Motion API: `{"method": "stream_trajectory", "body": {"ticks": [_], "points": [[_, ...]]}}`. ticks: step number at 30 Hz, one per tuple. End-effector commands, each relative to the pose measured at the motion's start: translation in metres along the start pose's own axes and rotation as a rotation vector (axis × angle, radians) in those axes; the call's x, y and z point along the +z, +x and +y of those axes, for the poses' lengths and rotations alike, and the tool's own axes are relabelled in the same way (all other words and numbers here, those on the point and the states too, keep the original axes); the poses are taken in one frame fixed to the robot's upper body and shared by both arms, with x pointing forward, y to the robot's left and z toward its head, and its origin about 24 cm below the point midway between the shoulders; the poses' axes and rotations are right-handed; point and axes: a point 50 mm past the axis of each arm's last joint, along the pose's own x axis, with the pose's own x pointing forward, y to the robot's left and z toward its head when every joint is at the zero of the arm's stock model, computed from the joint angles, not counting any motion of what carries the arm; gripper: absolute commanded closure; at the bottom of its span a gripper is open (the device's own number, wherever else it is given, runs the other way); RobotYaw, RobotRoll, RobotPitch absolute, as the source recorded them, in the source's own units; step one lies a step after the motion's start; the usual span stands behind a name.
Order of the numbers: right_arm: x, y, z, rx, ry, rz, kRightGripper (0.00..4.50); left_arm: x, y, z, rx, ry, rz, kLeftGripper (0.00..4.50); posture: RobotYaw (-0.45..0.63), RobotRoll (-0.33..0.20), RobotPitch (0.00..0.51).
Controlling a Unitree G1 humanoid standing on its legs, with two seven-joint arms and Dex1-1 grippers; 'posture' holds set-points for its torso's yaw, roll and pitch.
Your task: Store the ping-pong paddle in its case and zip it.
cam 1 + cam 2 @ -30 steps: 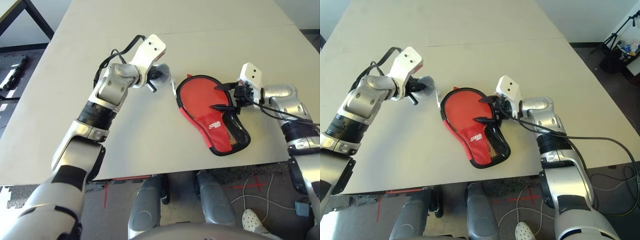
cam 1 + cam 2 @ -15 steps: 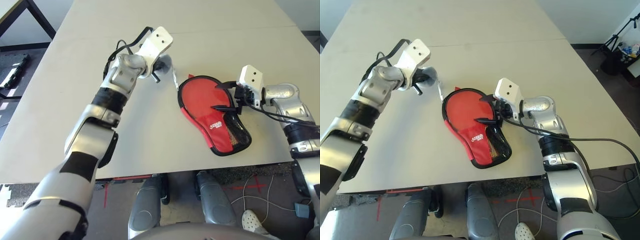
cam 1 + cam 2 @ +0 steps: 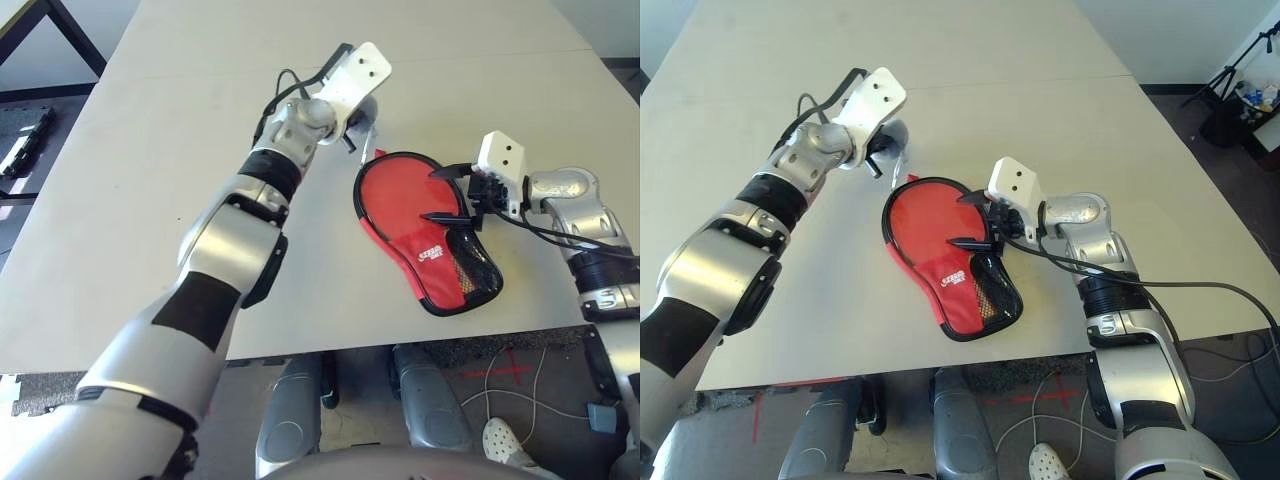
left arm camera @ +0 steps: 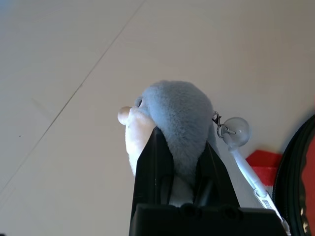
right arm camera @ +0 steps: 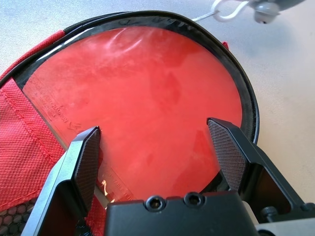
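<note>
The case point(image 3: 430, 235) lies flat near the desk's point(image 3: 180, 150) front edge, on the robot's right half, round end toward the far side, narrow end with black mesh pocket and small white logo toward the robot. Its cover lies shut over the round end, and the ping-pong paddle point(image 5: 147, 103) sits inside, its smooth, slightly glossy red rubber face showing through a clear window and ringed by the case's black edging; the handle is hidden under the woven red fabric. The right claw point(image 3: 448, 192) hangs over the case's right rim with both textured black fingers point(image 5: 227, 152) spread wide, one on each side of the rubber face, gripping nothing; whether the tips touch the window cannot be told. The left claw point(image 3: 350, 128) is extended far forward, just beyond the case's far-left rim, closed on a grey soft lump point(image 4: 174, 120), fuzzy and rounded with a pale cream patch on one side. A clear suction cup point(image 4: 235, 132) on a small metal clasp hangs from the lump, with a white strap trailing toward the case. The desk surface is pale, matte and bare to the far side and left, giving wide free room there; a faint seam crosses it beyond the left claw.
</note>
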Motion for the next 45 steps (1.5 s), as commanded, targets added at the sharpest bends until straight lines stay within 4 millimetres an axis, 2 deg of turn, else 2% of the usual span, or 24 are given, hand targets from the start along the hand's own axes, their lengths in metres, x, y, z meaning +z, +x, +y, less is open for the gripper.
{"method": "stream_trajectory", "body": {"ticks": [1,10,14,17,22,27,30,39,42,45], "points": [[-0.034,0.014,0.026,0.101,0.105,0.127,0.0,0.026,0.004,-0.006,0.017,0.012,-0.089,4.25,-0.14,0.0,0.259],[-0.035,0.015,0.029,0.099,0.113,0.126,0.0,0.055,0.01,-0.026,-0.019,0.002,-0.178,4.25,-0.15,0.0,0.26],[-0.035,0.017,0.03,0.097,0.118,0.123,0.0,0.068,0.013,-0.049,-0.125,0.004,-0.228,4.25,-0.15,0.0,0.262],[-0.035,0.018,0.03,0.094,0.119,0.12,0.0,0.068,0.015,-0.063,-0.189,0.009,-0.233,4.25,-0.15,0.0,0.264],[-0.035,0.019,0.031,0.089,0.123,0.119,0.0,0.072,0.015,-0.072,-0.227,-0.007,-0.265,2.54,-0.15,0.0,0.264],[-0.036,0.019,0.031,0.085,0.125,0.119,0.0,0.077,0.014,-0.067,-0.215,-0.024,-0.289,0.85,-0.15,0.0,0.263],[-0.036,0.02,0.031,0.084,0.126,0.118,0.0,0.079,0.013,-0.062,-0.203,-0.039,-0.303,0.03,-0.15,0.0,0.262],[-0.036,0.022,0.033,0.085,0.129,0.119,0.0,0.077,0.009,-0.043,-0.164,-0.044,-0.301,0.03,-0.14,0.0,0.263],[-0.036,0.023,0.033,0.086,0.129,0.118,0.0,0.073,0.007,-0.035,-0.153,-0.039,-0.287,0.03,-0.14,0.0,0.263],[-0.036,0.023,0.033,0.086,0.13,0.117,0.0,0.059,0.004,-0.02,-0.127,-0.028,-0.254,0.03,-0.14,0.0,0.264]]}}
